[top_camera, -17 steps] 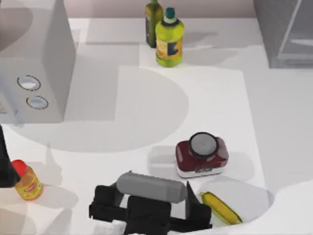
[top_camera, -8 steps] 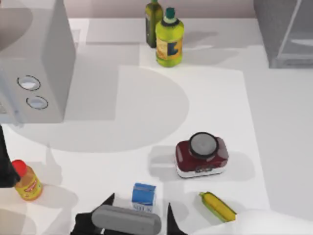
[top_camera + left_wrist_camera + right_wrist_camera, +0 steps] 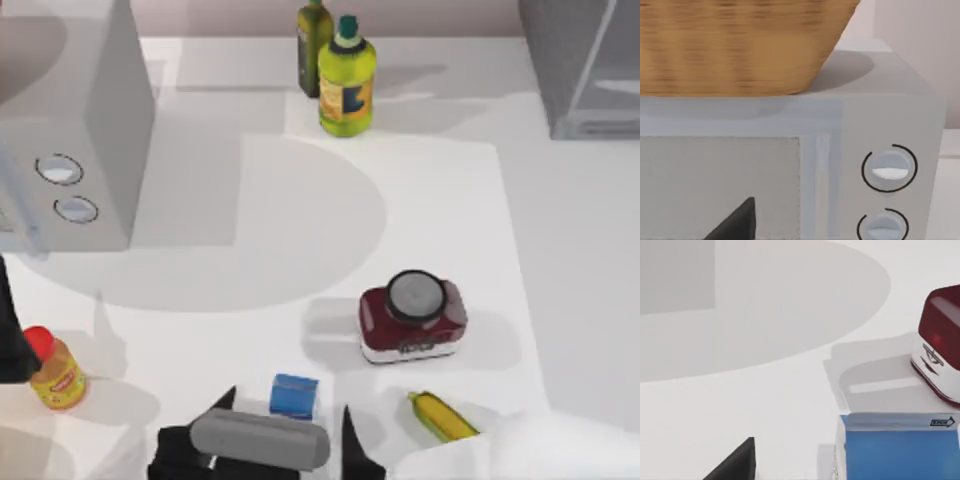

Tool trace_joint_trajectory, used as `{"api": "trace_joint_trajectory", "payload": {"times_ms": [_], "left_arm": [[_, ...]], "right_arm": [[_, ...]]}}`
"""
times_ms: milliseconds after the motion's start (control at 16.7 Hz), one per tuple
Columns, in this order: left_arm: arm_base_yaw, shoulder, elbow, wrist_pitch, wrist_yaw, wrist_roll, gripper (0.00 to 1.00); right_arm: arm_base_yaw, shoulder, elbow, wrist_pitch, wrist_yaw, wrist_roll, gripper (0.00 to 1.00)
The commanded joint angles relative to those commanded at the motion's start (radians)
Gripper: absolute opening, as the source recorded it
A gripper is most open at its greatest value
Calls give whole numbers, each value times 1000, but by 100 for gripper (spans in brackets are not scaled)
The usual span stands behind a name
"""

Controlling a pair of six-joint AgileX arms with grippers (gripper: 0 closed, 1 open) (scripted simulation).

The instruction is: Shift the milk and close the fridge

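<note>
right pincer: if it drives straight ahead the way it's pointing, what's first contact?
Probably the milk: in the top view it stands just ahead of the right pincer, between its spread fingers. Beyond it is bare table; the red jar sits off to one side. Height is unclear.

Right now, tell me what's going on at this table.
The right gripper sits at the near edge of the table with its fingers spread, one on each side of the milk, which stands on the table beside the red jar. No grasp is visible. The fridge stands at the far right corner and looks open. The left gripper is parked facing the microwave at the table's left side.
</note>
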State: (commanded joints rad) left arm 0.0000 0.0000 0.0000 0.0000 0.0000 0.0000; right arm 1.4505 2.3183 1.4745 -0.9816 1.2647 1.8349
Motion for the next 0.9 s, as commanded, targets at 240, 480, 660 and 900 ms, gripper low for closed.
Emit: {"api": "trace_joint_trajectory", "payload": {"times_ms": [240, 480, 660, 900], "left_arm": [[0, 0, 0, 0, 0, 0, 100], [0, 0, 0, 0, 0, 0, 100], [0, 0, 0, 0, 0, 0, 100], [0, 0, 0, 0, 0, 0, 100]], "right_arm": [[-45, -20, -62, 191, 8, -145, 100], [-63, -30, -86, 249, 9, -200, 100], [-63, -30, -86, 249, 9, -200, 92], [-63, -30, -86, 249, 9, -200, 62]]}}
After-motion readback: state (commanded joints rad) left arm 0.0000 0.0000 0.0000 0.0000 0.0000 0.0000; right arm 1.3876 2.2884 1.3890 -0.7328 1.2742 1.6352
